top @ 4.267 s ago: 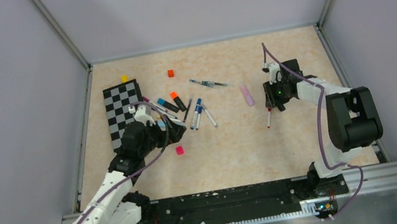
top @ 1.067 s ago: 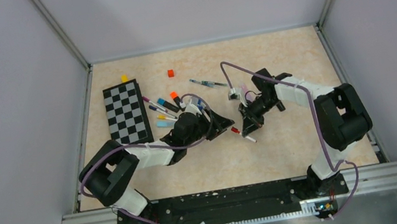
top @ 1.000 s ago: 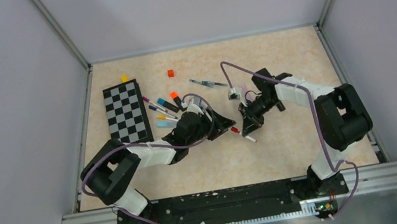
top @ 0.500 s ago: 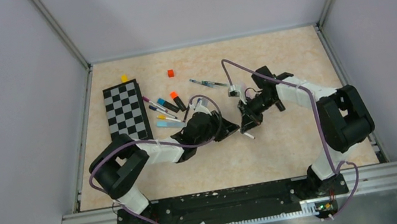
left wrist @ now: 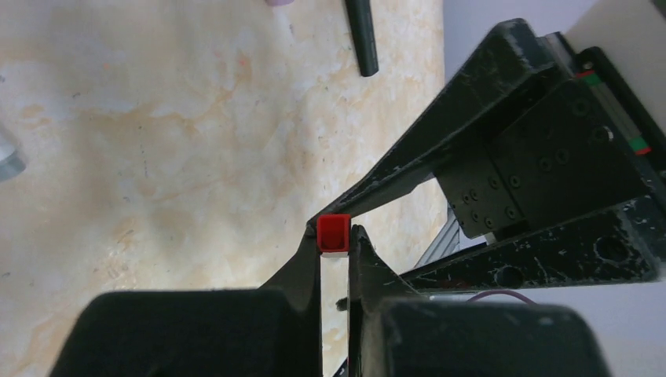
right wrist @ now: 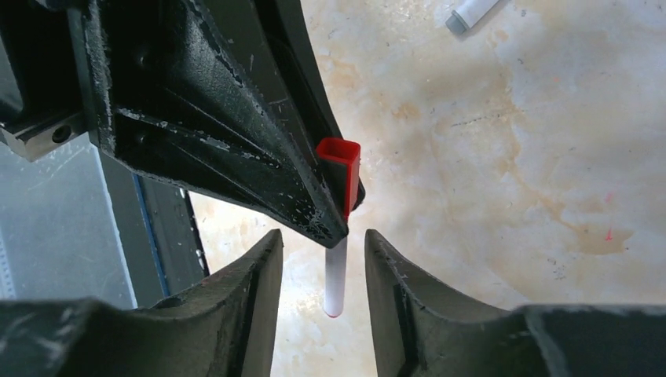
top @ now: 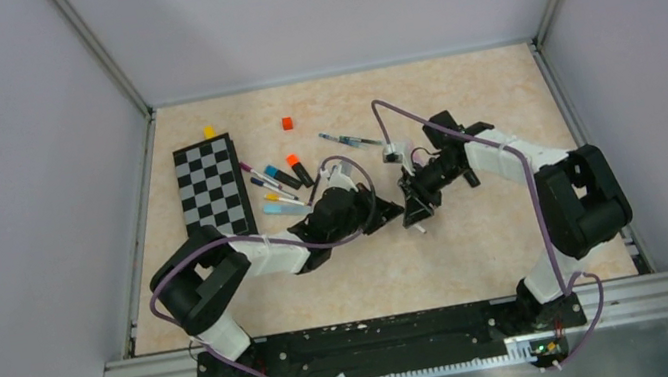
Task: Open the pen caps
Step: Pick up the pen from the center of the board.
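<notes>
A white pen [right wrist: 336,275] with a red pen cap [left wrist: 334,234] is held up between the two arms near the table's middle. My left gripper [left wrist: 335,236] is shut on the red cap [right wrist: 342,169] at the fingertips, and the white barrel sticks out past them. My right gripper [right wrist: 322,245] is open, one finger on each side of the barrel with a gap on both sides. In the top view the left gripper [top: 396,211] and right gripper [top: 411,207] meet tip to tip, and the pen's end [top: 420,228] pokes out below them. Other pens [top: 283,181] lie beside the checkerboard.
A black-and-white checkerboard [top: 212,190] lies at the left. A red cube [top: 286,123] and a yellow cube [top: 209,131] sit at the back. Two more pens lie behind the grippers. A dark pen [left wrist: 361,35] lies just beyond the left gripper.
My left gripper has moved right onto the pen and shut on its red cap. My right gripper, which held the barrel, has opened off it.
</notes>
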### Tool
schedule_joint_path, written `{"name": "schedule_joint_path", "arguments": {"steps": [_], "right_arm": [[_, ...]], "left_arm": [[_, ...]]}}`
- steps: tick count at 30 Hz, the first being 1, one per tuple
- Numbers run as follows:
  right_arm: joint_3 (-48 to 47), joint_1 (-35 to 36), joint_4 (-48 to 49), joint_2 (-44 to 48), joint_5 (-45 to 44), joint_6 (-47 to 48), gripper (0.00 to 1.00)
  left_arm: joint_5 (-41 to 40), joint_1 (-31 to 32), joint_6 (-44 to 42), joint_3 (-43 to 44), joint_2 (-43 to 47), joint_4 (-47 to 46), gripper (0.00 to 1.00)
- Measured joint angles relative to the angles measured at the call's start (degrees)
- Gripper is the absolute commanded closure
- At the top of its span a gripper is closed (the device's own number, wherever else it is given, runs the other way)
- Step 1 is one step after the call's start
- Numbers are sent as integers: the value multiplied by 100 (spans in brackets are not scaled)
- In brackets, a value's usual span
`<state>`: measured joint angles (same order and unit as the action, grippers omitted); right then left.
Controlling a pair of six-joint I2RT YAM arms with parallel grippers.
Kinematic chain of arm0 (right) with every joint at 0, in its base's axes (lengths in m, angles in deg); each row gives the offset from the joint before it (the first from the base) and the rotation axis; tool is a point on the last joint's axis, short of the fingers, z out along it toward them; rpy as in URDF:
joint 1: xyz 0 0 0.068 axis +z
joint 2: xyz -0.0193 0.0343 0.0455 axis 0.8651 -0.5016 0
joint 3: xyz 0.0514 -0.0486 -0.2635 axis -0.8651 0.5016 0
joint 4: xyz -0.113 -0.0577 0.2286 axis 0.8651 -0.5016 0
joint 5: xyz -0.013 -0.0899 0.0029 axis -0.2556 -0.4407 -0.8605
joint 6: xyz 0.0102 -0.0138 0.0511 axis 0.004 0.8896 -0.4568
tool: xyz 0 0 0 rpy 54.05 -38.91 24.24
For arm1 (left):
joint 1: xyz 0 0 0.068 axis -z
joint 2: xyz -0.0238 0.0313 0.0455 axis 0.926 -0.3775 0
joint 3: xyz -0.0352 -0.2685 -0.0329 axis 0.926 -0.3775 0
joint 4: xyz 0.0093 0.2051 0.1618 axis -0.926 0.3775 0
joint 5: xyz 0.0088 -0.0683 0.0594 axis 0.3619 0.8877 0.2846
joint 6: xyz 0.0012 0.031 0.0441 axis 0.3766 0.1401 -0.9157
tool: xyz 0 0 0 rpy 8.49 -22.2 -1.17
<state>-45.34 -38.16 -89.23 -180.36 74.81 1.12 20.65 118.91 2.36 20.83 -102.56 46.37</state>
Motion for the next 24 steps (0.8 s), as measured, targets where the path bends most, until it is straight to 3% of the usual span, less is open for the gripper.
{"name": "schedule_joint_path", "arguments": {"steps": [4,6,9,10,17,24], "right_arm": [[0,2,-7,9,98,-2,55],[0,2,-7,9,127,-7,61],[0,2,-2,9,179,-13,96],[0,2,2,9,195,-37,100],[0,26,48,9,262,-114,100],[0,28,31,9,280,-127,100]], "left_arm": [[11,2,-291,-68,4,-422,100],[24,2,-413,-116,4,-647,100],[63,2,-529,-203,7,-946,100],[66,2,-557,-232,7,-1014,100],[-39,-9,-592,-466,92,-1346,70],[-157,-7,-599,-507,155,-1436,65]]}}
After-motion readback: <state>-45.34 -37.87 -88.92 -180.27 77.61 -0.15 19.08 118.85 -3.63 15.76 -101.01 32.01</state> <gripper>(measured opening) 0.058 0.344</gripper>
